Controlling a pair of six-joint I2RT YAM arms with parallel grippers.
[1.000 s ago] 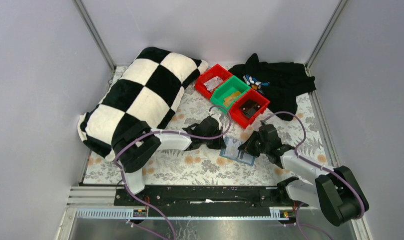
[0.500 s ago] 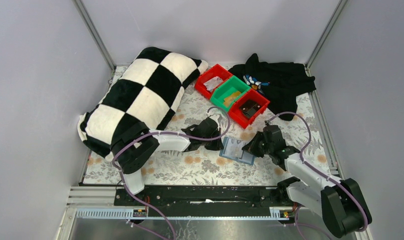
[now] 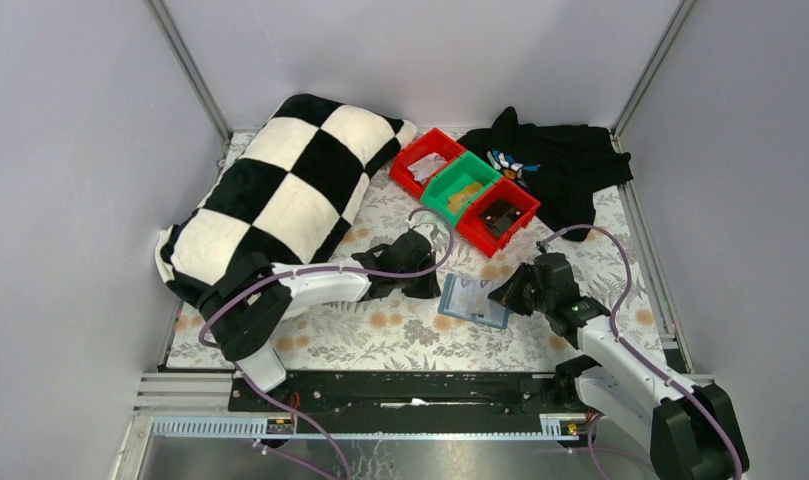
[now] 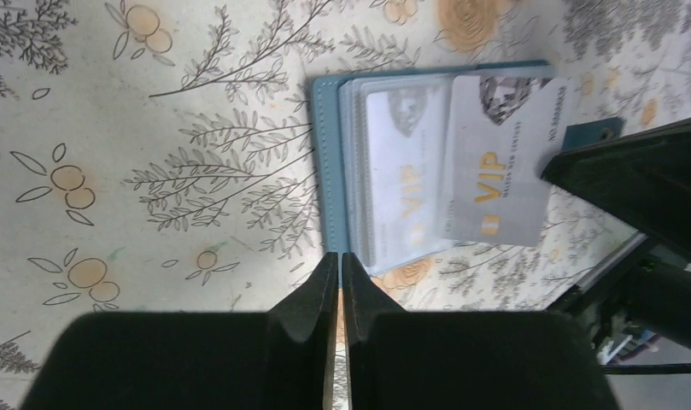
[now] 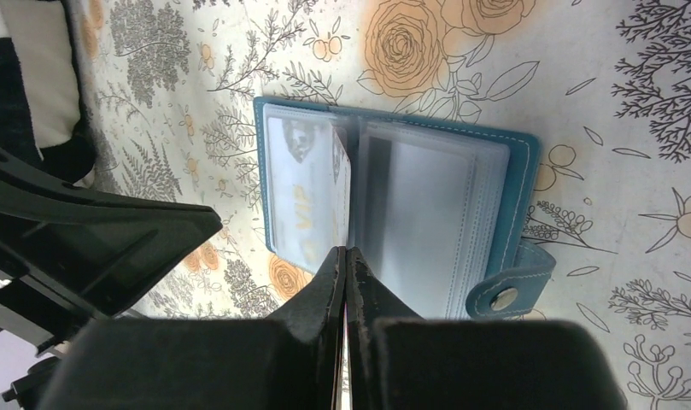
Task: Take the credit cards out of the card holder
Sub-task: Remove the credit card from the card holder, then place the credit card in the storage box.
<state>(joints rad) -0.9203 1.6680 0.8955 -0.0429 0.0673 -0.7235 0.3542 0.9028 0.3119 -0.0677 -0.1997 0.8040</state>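
Draw the card [image 4: 495, 171] straight off the holder [image 4: 327, 171] with the right gripper [image 5: 345, 253], which is clamped on it. The left gripper [image 4: 338, 258], fingers together beside the holder, could pin it down.

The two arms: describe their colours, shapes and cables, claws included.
The left arm and the right arm both have white links between bulky black joints. A thin purple cable loops along each one. The left claw and the right claw are matte black, each with two wedge-shaped fingers tapering to narrow tips. No markings show on them.
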